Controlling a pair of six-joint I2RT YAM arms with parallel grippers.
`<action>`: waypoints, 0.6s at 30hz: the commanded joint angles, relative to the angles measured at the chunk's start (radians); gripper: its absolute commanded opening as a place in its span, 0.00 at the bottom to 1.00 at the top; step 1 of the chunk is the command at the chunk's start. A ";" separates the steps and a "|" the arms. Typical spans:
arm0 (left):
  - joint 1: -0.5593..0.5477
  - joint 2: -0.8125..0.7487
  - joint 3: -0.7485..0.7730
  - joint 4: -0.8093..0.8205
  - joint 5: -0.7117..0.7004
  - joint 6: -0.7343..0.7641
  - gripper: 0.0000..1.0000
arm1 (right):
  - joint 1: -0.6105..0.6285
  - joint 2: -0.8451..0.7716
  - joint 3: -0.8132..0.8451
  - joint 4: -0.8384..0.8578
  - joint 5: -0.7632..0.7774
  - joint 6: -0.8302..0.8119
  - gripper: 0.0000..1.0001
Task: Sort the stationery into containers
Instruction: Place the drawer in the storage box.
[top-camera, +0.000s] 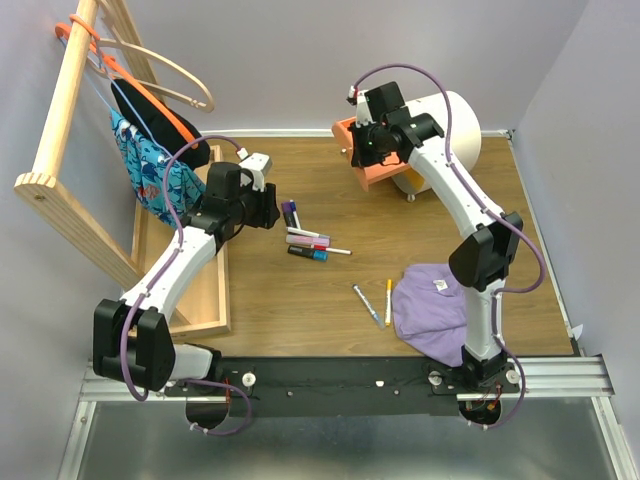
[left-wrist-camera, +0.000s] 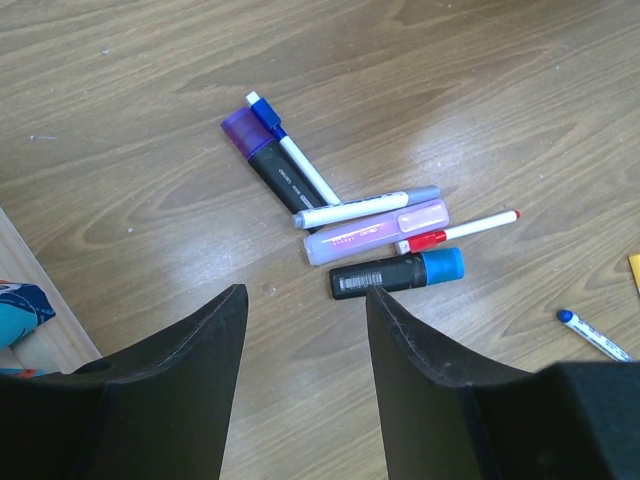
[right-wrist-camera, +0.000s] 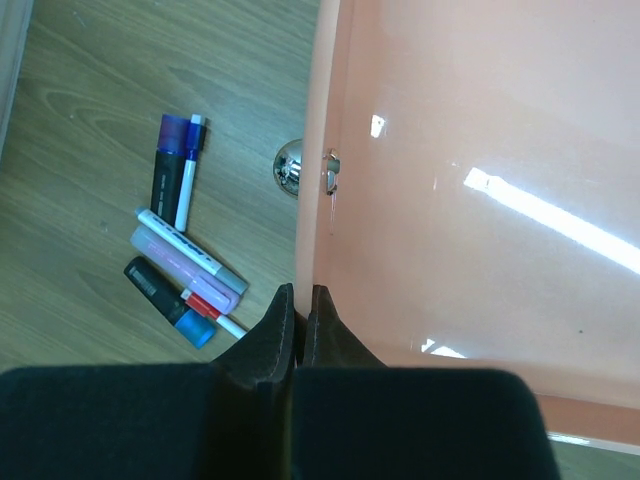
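Wood-grain laminate counter (top-camera: 400, 250), brown, with glare streaks in the left wrist view. Pale lavender-grey walls (top-camera: 300, 60) close the far and right sides.

Left edge: a long wooden tray (top-camera: 210, 290) beside a slanted wooden rack (top-camera: 70, 130). Near edge: a metal rail (top-camera: 560, 375) carrying both arm bases.

Stationery, mid-counter, left of centre, in one touching cluster:
- black marker with purple cap (left-wrist-camera: 262, 155)
- white pen with blue cap (left-wrist-camera: 295, 160)
- white marker with grey cap (left-wrist-camera: 365, 207)
- lilac highlighter (left-wrist-camera: 375, 232)
- thin white pen with red cap (left-wrist-camera: 455, 230)
- black marker with blue cap (left-wrist-camera: 398, 273)

Nearer and to the right lie a blue-tipped white pen (top-camera: 367, 304) and a yellow pen (top-camera: 388, 301), just beside a crumpled purple cloth (top-camera: 430, 310).

Containers: cream rounded drawer unit (top-camera: 450, 130) at far right, its orange drawer (right-wrist-camera: 480, 200) standing out towards the left, with a small silver knob (right-wrist-camera: 289, 167) on its front.

Left end effector (left-wrist-camera: 305, 300): released, jaws apart, nothing between them, above bare counter just left of the cluster.

Right end effector (right-wrist-camera: 298, 292): clenched, fingers pressed together, tips at the orange drawer's front wall. Contact cannot be told.

Open room: bare counter between the cluster and the drawer unit.
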 joint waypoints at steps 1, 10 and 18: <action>0.008 0.011 0.039 0.012 0.025 -0.006 0.60 | -0.014 -0.001 -0.010 0.032 0.009 0.018 0.01; 0.009 0.003 0.031 0.015 0.025 -0.008 0.60 | -0.021 -0.034 -0.050 0.009 0.014 -0.005 0.00; 0.009 0.009 0.031 0.020 0.030 -0.011 0.60 | -0.042 -0.025 -0.031 -0.006 0.006 -0.020 0.01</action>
